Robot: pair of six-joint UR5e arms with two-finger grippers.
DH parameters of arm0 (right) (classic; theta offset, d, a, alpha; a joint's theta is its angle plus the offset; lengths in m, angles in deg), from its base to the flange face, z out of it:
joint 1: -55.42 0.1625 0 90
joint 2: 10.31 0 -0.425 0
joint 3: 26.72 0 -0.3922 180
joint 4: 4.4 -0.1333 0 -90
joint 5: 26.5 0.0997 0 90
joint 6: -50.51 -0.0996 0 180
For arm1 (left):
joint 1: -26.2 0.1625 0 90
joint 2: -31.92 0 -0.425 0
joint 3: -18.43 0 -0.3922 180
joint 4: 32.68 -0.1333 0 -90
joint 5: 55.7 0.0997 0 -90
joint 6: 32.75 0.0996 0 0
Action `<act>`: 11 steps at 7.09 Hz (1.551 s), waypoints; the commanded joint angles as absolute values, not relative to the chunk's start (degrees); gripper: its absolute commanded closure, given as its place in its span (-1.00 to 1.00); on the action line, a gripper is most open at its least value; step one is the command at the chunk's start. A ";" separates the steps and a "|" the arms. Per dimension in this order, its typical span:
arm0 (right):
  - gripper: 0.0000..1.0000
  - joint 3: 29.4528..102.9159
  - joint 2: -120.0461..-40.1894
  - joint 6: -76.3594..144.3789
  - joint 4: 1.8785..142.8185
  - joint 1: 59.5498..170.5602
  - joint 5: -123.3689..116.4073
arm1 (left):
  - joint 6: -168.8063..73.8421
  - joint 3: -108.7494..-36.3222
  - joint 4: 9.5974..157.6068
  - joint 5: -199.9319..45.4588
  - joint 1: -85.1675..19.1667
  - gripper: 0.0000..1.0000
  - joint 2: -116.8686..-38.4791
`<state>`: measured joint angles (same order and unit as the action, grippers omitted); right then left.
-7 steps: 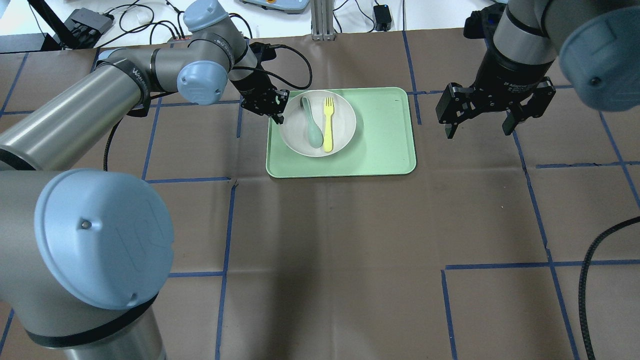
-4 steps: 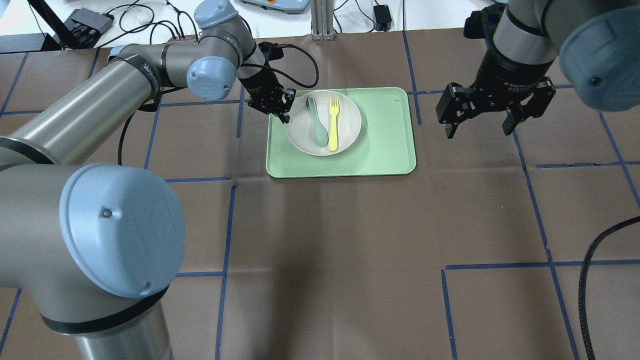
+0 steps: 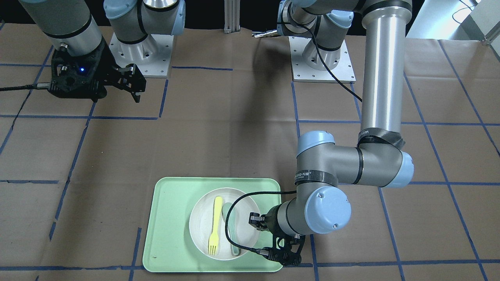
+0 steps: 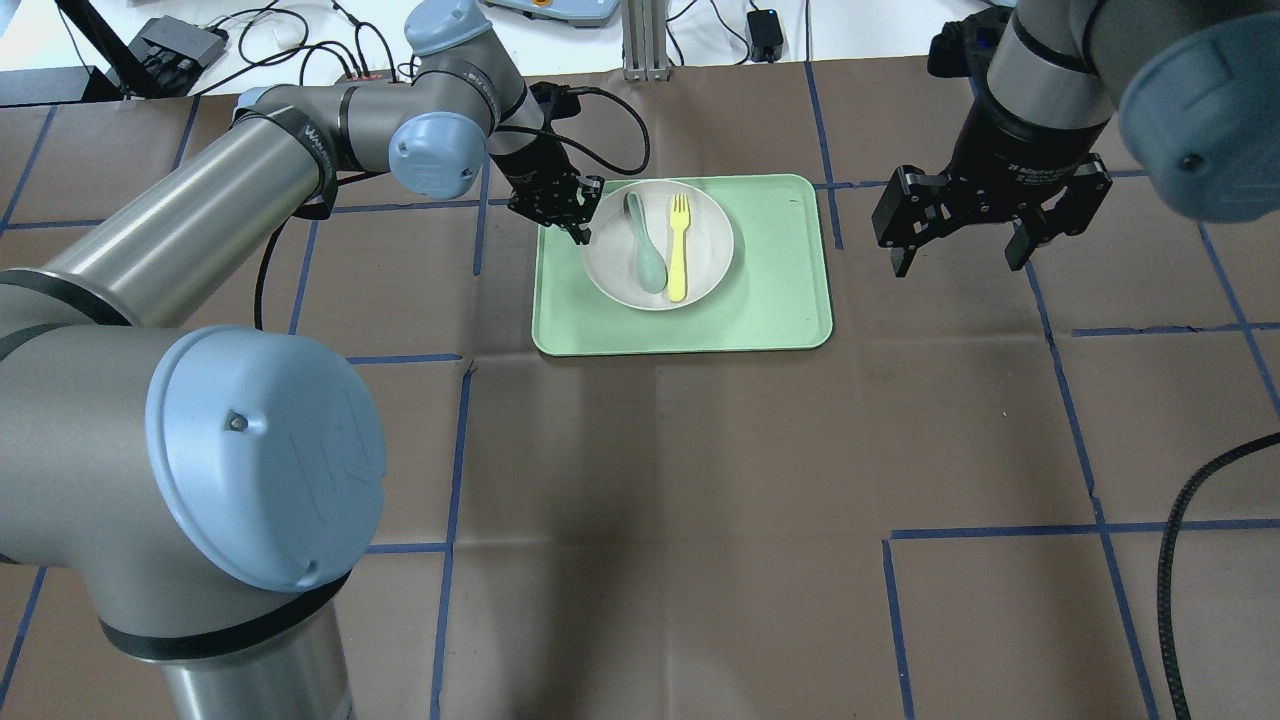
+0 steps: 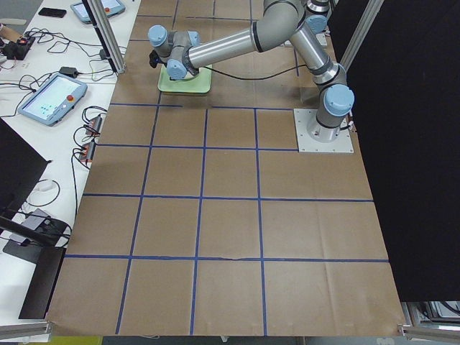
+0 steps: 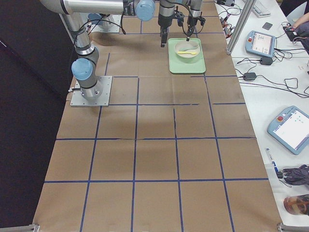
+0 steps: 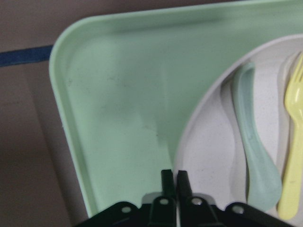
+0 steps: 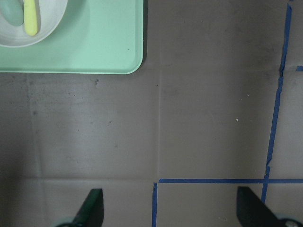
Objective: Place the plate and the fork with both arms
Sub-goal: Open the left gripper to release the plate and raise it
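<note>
Plate (image 4: 712, 245) on tray (image 4: 780, 290), holding fork (image 4: 679, 250) and spoon (image 4: 648, 258)

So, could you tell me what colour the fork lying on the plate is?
Light yellow; the fork shows best in the overhead exterior view.

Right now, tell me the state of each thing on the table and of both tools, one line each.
plate: upright over the tray, rim pinched by the left tool; lifted or resting, cannot tell.
fork: lying in the plate, beside the spoon.
spoon: lying in the plate, not gripped.
tray: flat on the table.
left tool: shut on the plate.
right tool: open, empty, above the table beside the tray.
</note>
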<state>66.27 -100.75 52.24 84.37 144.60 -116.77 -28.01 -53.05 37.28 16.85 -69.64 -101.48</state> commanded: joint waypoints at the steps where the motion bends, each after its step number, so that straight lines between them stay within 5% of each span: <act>1: -1.00 66.27 -100.75 52.18 84.37 144.54 -116.77 | -28.01 -50.66 37.37 16.98 -70.39 0.81 -102.90; 3: -1.00 66.27 -100.75 52.18 84.37 144.54 -116.77 | -28.01 -50.56 37.46 17.07 -70.48 0.49 -102.99; 4: -1.00 66.27 -100.75 52.27 84.37 144.54 -116.77 | -28.01 -50.47 37.46 17.07 -70.48 0.04 -102.90; 5: -1.00 66.27 -100.75 52.27 84.37 144.54 -116.77 | -28.44 -50.47 37.72 17.16 -70.66 -0.90 -101.77; 11: -1.00 66.27 -100.75 52.27 84.37 144.54 -116.77 | -30.91 -51.70 70.29 30.60 -69.61 -1.00 -75.27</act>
